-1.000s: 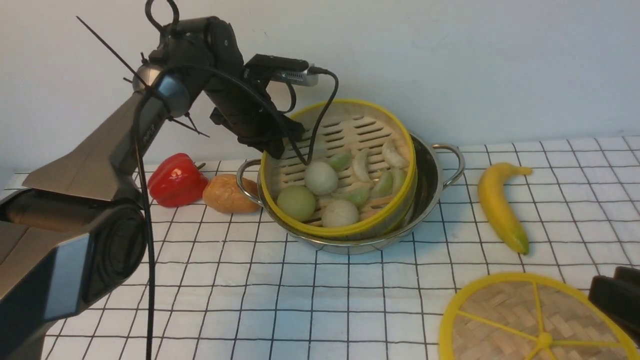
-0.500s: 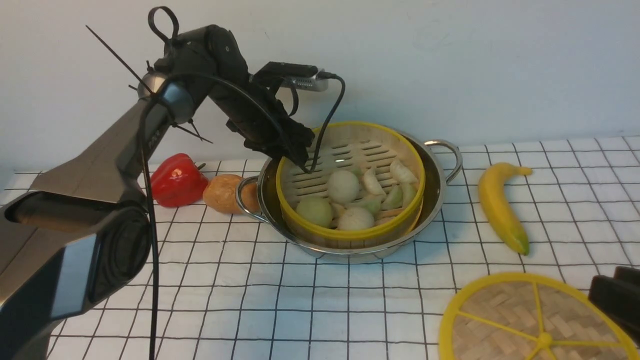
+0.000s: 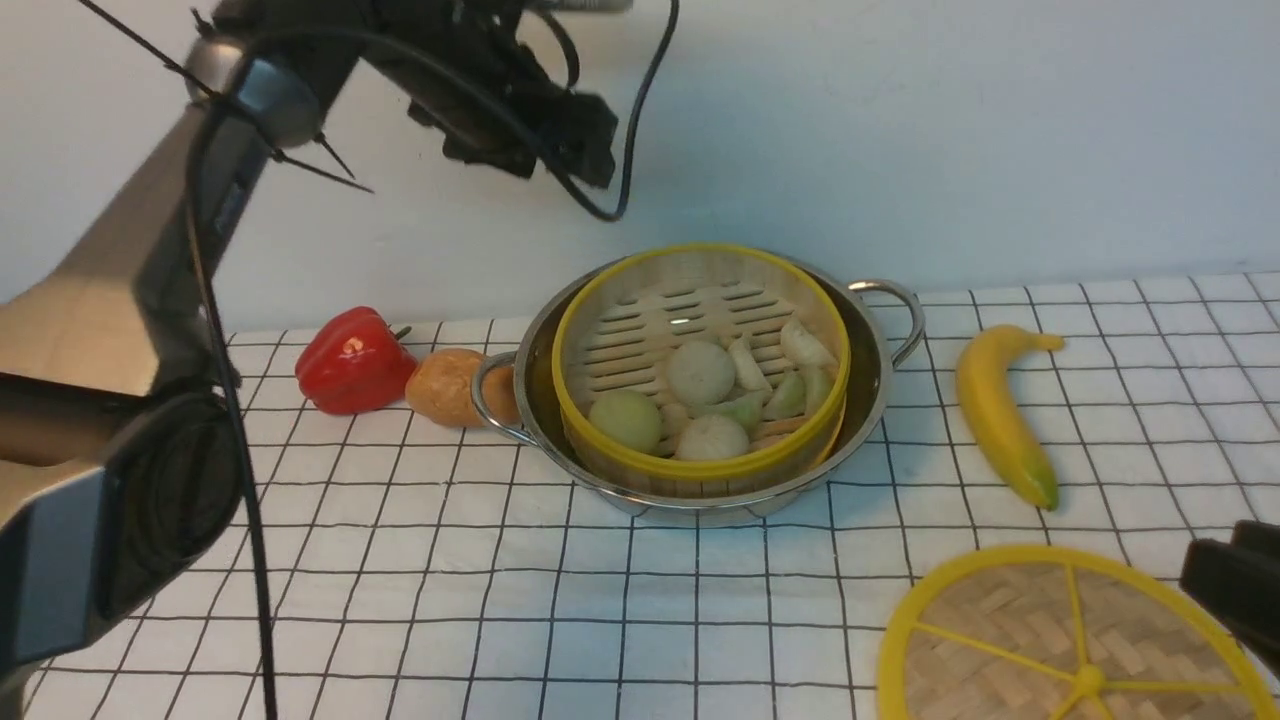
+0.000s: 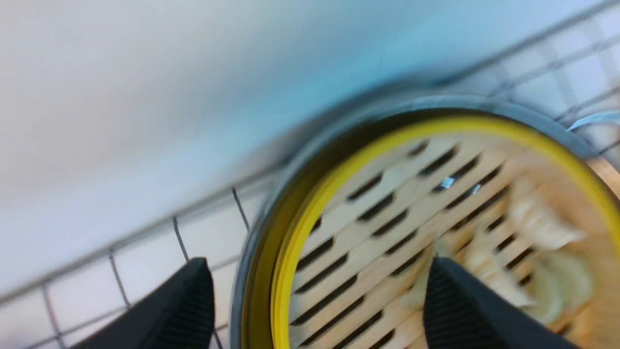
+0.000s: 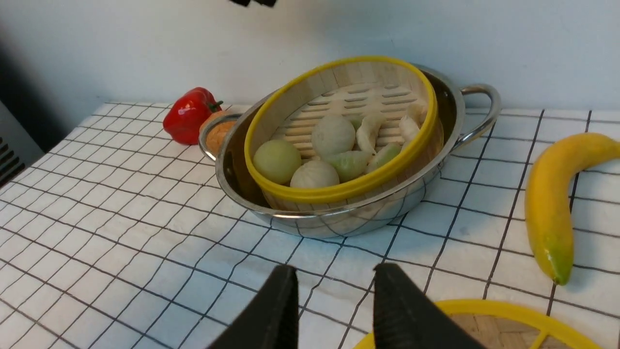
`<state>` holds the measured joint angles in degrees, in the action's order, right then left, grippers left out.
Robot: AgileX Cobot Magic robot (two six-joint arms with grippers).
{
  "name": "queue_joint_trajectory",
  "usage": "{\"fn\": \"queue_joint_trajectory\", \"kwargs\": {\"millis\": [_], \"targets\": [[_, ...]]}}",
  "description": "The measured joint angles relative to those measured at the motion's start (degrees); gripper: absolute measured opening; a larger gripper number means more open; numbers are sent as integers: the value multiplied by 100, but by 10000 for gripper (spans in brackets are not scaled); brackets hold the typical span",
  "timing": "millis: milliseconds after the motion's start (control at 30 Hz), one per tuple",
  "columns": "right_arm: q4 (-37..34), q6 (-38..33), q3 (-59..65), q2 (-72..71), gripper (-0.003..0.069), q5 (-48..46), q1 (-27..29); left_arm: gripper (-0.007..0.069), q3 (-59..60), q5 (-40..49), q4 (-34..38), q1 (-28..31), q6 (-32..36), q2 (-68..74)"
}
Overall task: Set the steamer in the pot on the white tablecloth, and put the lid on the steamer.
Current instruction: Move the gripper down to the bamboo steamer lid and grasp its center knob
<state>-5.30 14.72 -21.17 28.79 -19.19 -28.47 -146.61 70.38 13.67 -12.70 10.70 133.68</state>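
Since a second ago: left claw up and away from the steamer, jaws spread wide, grasping nothing, hanging high over its far-left rim. Steamer no longer tipped up on that side. Now down inside the pot on the white tablecloth, yellow rim just within the steel wall, buns and dumplings gathered toward the near side. Looks like the first half of the task done, though hard to tell whether quite level.

Left to do: the lid, lying flat at the near right corner, well apart from the pot. Right claw held high by the lid's right side, released, with a narrow gap between the jaws and only cloth showing through.

Banana to the right of the pot, farther back than the lid, off the straight path between them. Red pepper and a brownish round thing beside the pot's left handle, out of the way. Left claw overhead possibly an obstacle to a descending lid.
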Motion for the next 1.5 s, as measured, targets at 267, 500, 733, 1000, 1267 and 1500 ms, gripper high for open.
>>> {"fn": "queue_joint_trajectory", "kwargs": {"millis": [267,500,733,1000,1267,1500], "targets": [[1329,0,0,0,240,576,0,380,-35,5,61,0,-385,-1249],[3258,712,0,0,240,636,0,75,-35,5,78,0,-418,-2453],[3523,2014,0,0,240,600,0,-23,-48,10,249,0,-353,-3392],[3545,2089,0,0,240,684,0,-11,-48,10,261,0,-357,-3712],[3545,2102,0,0,240,684,0,10,-43,10,261,0,-359,-3655],[3545,2103,0,0,240,684,0,20,279,1,-40,0,-209,-3581]]}}
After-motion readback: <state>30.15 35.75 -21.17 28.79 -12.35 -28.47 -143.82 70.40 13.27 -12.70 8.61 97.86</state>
